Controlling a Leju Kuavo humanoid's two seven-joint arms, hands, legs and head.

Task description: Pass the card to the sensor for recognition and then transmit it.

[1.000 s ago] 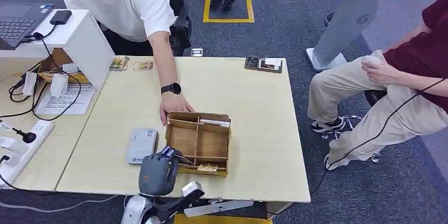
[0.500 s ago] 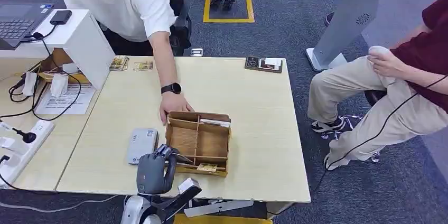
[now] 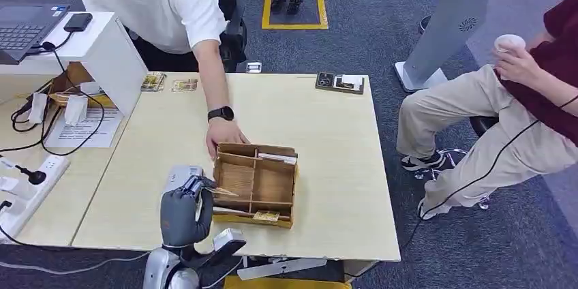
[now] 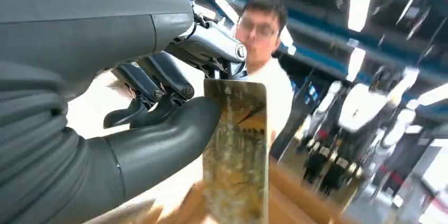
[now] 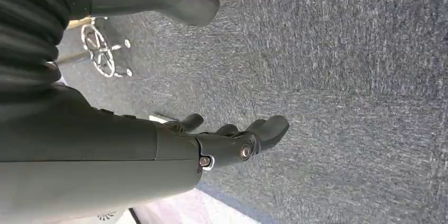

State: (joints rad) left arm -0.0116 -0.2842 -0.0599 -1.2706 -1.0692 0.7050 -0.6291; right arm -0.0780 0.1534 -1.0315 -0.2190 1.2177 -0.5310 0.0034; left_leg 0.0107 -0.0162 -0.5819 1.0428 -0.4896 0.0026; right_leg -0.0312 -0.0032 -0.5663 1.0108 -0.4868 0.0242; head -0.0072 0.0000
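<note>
From where I sit at the controls, my left hand (image 3: pixel 183 213) is nearest: it pinches the card (image 4: pixel 235 152) between the thick thumb and the darker fingers, and the left wrist view shows the card standing nearly on edge, its gold printed face toward that camera. The hand hangs just in front of the grey sensor (image 3: pixel 183 181), which lies flat on the table (image 3: pixel 327 132) just left of the wooden box (image 3: pixel 255 184), so the card sits over the box's left wall, its tip above the box's inside. I judge the step in hand to be the presentation for reading: I would tilt the wrist so the card's face lies flat and parallel to the sensor's top, lower it close over the middle of the pad, and pause there rather than sweep past. The grip looks light, so I would move slowly and keep the card clear of the box wall, since a knock could twist it out of the pinch. My right hand (image 5: pixel 232 139) hangs over the carpet with fingers open, holding nothing. At the far side of the box a person's hand (image 3: pixel 223 135) rests against its back corner; I judge that is where the card should go afterwards, so I would leave room to lift and reach across.
</note>
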